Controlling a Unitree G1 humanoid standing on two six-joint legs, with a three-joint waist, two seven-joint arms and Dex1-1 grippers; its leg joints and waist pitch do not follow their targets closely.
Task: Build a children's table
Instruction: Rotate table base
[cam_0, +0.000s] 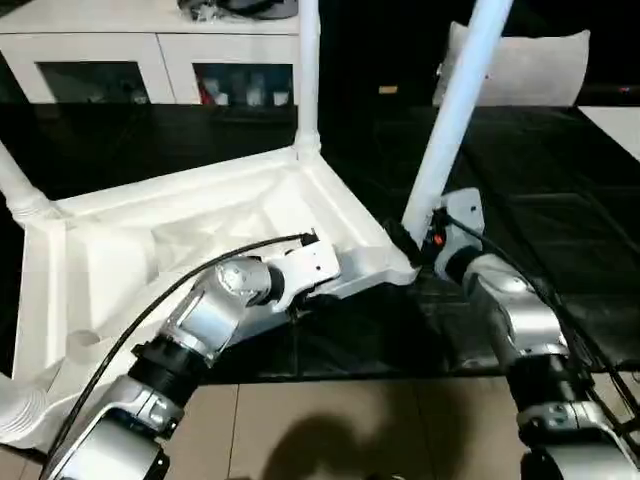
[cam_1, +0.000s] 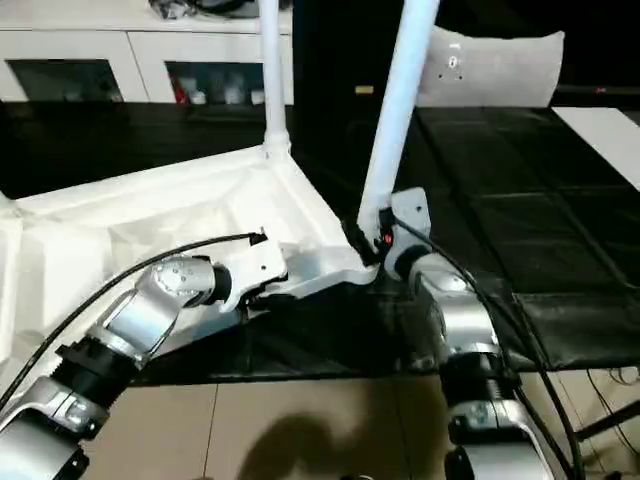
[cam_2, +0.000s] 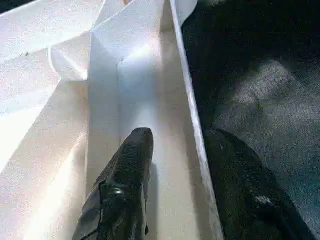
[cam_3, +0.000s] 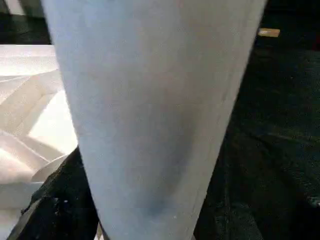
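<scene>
Gripping status, right gripper (cam_0: 412, 243): my black fingers sit on either side of the leg (cam_0: 455, 125) at its lower end, closed on the tube.
Left gripper (cam_2: 175, 165): jaws part-open, straddling the tabletop's near rim wall; one finger (cam_2: 131, 165) inside, one outside; nothing clamped.
Tabletop (cam_0: 190, 240): inverted on the dark-covered work table, ribs up.
Corner socket (cam_0: 405, 268): directly below the held leg.
Seated legs: one at the far corner (cam_0: 308, 70), another at the left (cam_0: 18, 185).
Risk, tilt: the leg leans; pressing now could jam it at the socket mouth.
Risk, slide: unclamped rim lets the tabletop shift under push.
</scene>
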